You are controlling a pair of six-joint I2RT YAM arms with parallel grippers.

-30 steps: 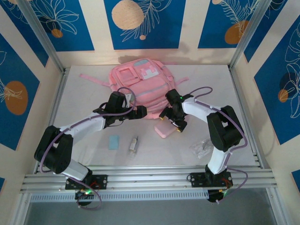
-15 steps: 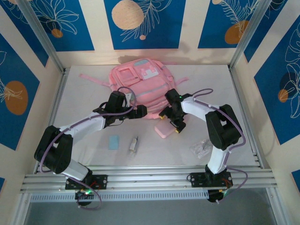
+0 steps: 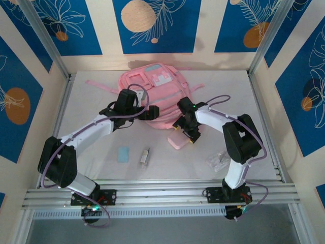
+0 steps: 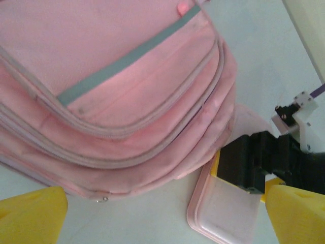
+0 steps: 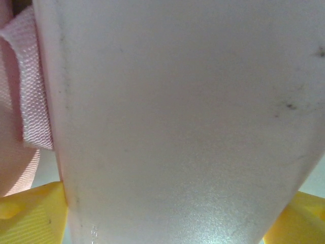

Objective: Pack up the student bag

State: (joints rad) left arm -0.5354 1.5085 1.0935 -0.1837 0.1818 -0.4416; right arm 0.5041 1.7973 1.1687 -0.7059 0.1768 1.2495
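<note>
A pink backpack (image 3: 152, 84) lies flat at the far middle of a white table (image 3: 86, 122), its front pockets facing up and its straps trailing off to either side.

The left gripper (image 3: 152, 113) hovers over the backpack's near edge. In the left wrist view its two yellow fingers (image 4: 30, 216) stand wide apart with nothing held between them. The backpack's zipped, grey-trimmed lower pockets lie ahead of and between the fingers, and bare table lies just below.

The right gripper (image 3: 187, 134) is just beside the backpack's near right corner, lowered over a small flat pink pencil case (image 3: 176, 143) that lies on the table touching the bag. In the right wrist view the case's pale surface (image 5: 177, 117) spans the gap between the yellow fingers (image 5: 28, 216), which sit close against its two edges. Whether they are pressing on the case cannot be told. A pink strap (image 5: 33, 91) shows at the left.
</note>
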